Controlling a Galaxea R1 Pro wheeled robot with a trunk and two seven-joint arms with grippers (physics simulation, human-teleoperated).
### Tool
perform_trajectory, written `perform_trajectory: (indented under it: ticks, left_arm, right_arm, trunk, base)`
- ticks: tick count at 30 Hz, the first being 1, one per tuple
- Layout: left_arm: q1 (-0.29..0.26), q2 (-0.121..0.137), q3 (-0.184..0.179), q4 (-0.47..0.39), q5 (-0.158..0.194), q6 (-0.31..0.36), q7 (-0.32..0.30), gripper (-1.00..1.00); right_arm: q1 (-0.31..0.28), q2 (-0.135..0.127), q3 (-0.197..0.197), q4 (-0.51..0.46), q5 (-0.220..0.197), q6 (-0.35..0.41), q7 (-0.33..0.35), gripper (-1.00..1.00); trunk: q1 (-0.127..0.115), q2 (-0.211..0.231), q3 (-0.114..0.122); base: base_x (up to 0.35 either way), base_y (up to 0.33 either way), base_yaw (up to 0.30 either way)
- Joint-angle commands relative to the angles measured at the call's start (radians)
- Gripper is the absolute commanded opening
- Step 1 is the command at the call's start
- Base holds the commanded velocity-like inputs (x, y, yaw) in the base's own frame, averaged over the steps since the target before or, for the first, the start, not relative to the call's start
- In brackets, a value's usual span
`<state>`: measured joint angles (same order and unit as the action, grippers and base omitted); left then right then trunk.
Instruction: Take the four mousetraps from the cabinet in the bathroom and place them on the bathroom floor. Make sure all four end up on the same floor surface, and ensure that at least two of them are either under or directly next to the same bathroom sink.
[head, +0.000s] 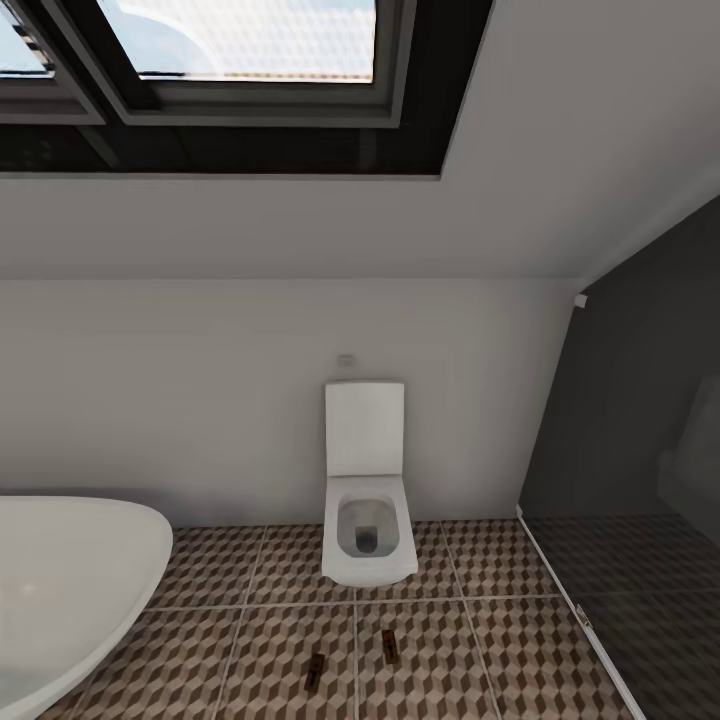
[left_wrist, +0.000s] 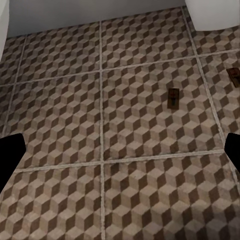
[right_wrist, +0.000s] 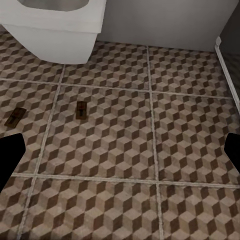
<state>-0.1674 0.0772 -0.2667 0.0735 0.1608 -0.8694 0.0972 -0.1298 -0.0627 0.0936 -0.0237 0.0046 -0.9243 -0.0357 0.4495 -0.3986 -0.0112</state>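
Two mousetraps lie flat on the cube-patterned bathroom floor (head: 480, 640) in front of a toilet, one mousetrap (head: 315, 671) to the left and the other mousetrap (head: 390, 647) to its right. The left wrist view has one mousetrap (left_wrist: 173, 97) mid-floor and a second mousetrap (left_wrist: 234, 76) at the frame edge. In the right wrist view one mousetrap (right_wrist: 81, 110) and another mousetrap (right_wrist: 15, 116) lie near the toilet base. My left gripper (left_wrist: 120, 155) and right gripper (right_wrist: 120, 155) hang open above bare tiles, holding nothing. The cabinet and the sink are out of view.
A white toilet (head: 367, 500) stands against the far wall. The rounded white bathtub (head: 70, 580) curves in at the left. A dark glass shower partition (head: 640, 480) closes the right side. A window (head: 240, 60) sits high on the sloped ceiling.
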Motion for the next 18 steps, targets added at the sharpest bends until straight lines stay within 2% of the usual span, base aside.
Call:
perform_trajectory:
  ticks: [1,18]
  left_arm:
    - [-0.001,-0.001,-0.009,0.003,0.005,-0.005,0.004,1.00]
    - [-0.001,-0.001,-0.009,0.003,0.005,-0.004,0.004,1.00]
  right_arm:
    - [-0.001,0.000,0.006,0.001,0.000,-0.002,-0.004,1.00]
    - [-0.001,0.000,0.006,0.001,0.000,-0.002,-0.004,1.00]
  trunk:
    - [0.000,-0.001,-0.001]
    - [0.000,-0.001,-0.001]
  base:
    - [0.000,0.000,0.000]
    - [0.000,0.000,0.000]
